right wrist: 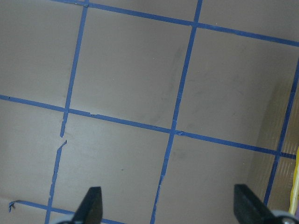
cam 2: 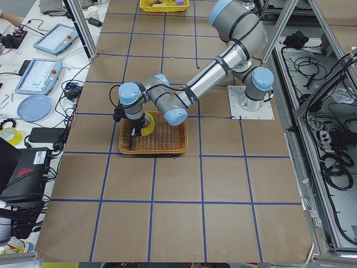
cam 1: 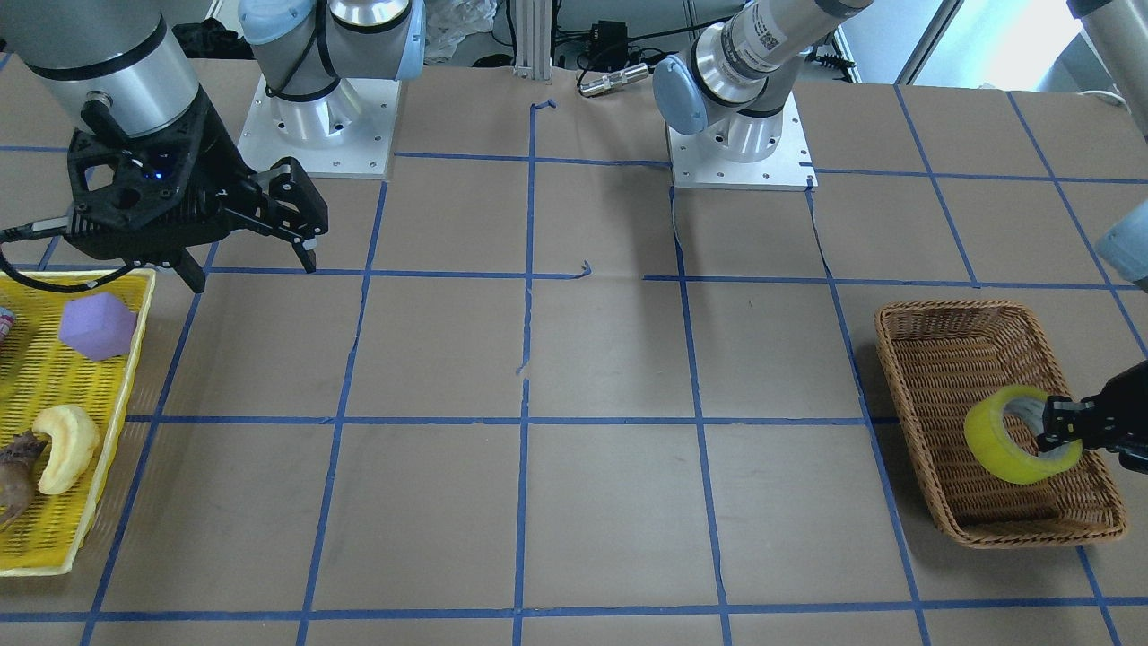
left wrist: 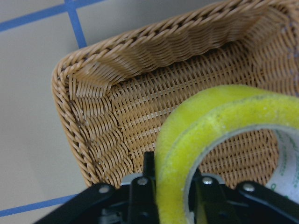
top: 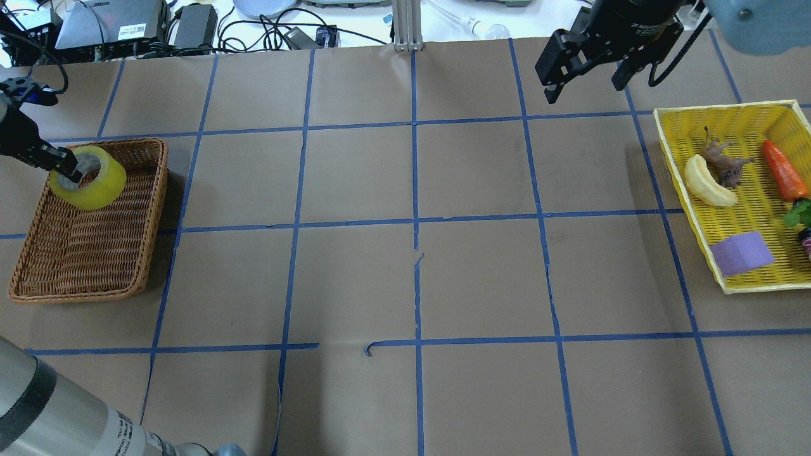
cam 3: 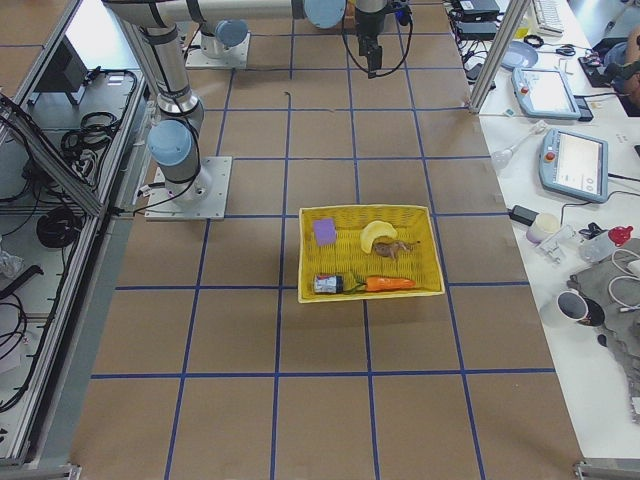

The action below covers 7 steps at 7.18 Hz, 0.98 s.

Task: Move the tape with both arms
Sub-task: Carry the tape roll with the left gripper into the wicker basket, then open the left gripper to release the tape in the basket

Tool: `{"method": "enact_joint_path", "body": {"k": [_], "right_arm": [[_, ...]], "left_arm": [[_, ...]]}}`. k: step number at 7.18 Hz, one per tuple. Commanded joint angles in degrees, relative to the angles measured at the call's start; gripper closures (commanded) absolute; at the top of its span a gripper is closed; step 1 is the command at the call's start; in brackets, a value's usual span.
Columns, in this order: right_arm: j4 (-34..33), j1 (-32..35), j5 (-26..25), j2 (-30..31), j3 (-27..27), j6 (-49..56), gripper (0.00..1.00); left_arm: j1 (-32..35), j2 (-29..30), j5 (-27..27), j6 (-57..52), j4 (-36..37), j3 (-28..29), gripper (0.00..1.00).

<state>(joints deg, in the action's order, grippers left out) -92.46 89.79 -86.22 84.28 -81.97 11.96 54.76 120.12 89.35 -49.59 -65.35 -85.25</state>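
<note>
The yellow tape roll (cam 1: 997,441) is pinched by its wall in my left gripper (cam 1: 1056,427), one finger inside the core and one outside. It hangs tilted over the far end of the brown wicker basket (cam 1: 933,312). The overhead view shows the same: tape (top: 96,187), left gripper (top: 63,166), basket (top: 155,209). In the left wrist view the tape (left wrist: 210,121) fills the lower right, above the basket's weave (left wrist: 93,93). My right gripper (cam 1: 254,274) is open and empty, high above the table near the yellow tray; it also shows overhead (top: 583,92) and in its wrist view (right wrist: 170,207).
A yellow mesh tray (top: 690,209) on the robot's right holds a purple polyhedron (top: 741,252), a pale crescent toy (top: 706,182), a carrot toy (top: 784,170) and other small items. The brown table between the basket and the tray carries a blue tape grid.
</note>
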Motion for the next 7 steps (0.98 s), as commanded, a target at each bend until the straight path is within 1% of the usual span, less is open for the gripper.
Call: {"method": "enact_joint_path", "body": {"k": [1, 2, 3, 4, 5, 6, 7], "right_arm": [[0.0, 0.03, 0.0, 0.09, -0.03, 0.0, 0.0], [0.0, 0.03, 0.0, 0.09, -0.03, 0.0, 0.0], [0.0, 0.03, 0.0, 0.09, -0.03, 0.0, 0.0], [0.0, 0.03, 0.0, 0.09, -0.03, 0.0, 0.0], [0.0, 0.03, 0.0, 0.09, -0.03, 0.0, 0.0], [0.0, 0.03, 0.0, 0.09, -0.03, 0.0, 0.0], [0.0, 0.03, 0.0, 0.09, -0.03, 0.0, 0.0]], "left_arm": [[-0.09, 0.38, 0.12, -0.76, 7.54, -4.47, 0.6], [-0.09, -0.23, -0.14, -0.07, 10.04, -4.92, 0.09], [0.43, -1.54, 0.03, 0.11, 9.81, -4.15, 0.01], [1.04, -3.04, 0.03, 0.2, 9.54, -4.05, 0.0], [2.79, -6.01, -0.14, 1.16, 9.19, -4.05, 0.0], [7.5, -11.35, -0.66, 6.56, 5.01, -3.27, 0.0], [13.29, -13.92, -0.06, 14.62, -1.99, -1.0, 0.0]]}}
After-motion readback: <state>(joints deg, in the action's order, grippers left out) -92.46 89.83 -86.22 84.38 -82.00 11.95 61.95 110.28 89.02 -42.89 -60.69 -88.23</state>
